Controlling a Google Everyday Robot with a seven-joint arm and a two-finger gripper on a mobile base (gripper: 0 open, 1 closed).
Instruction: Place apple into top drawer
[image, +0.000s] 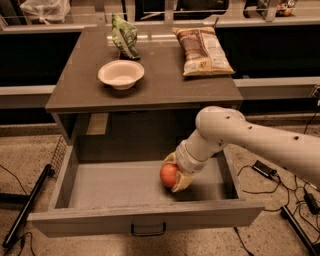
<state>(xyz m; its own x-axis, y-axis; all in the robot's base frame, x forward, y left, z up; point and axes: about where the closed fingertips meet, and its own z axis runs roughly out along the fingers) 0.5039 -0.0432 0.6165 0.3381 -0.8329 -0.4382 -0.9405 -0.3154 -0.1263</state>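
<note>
Apple (169, 175) first: we see it inside the top drawer (112, 184), right of the middle and nearer the drawer's right wall than its left. It is red-orange and being let go by the gripper (173, 173), with one pale finger curving over its top and back and the other cupping it from below on the right. We cannot tell whether the fruit touches the grey bottom or is just above it.

The drawer is pulled well out from the cabinet, and its front panel with the small dark handle (148, 230) is nearest to us. Its flat grey bottom shows to the left of the apple. The white arm (260, 142) comes in from the right, crosses over the drawer's right wall and bends down into it at the wrist.

On the cabinet top (165, 85) above, a white bowl (121, 74) stands upright on the left side. A green packet (124, 37) lies behind the bowl, near the back edge. A brown snack bag (202, 50) lies flat on the right, well apart from the bowl.
</note>
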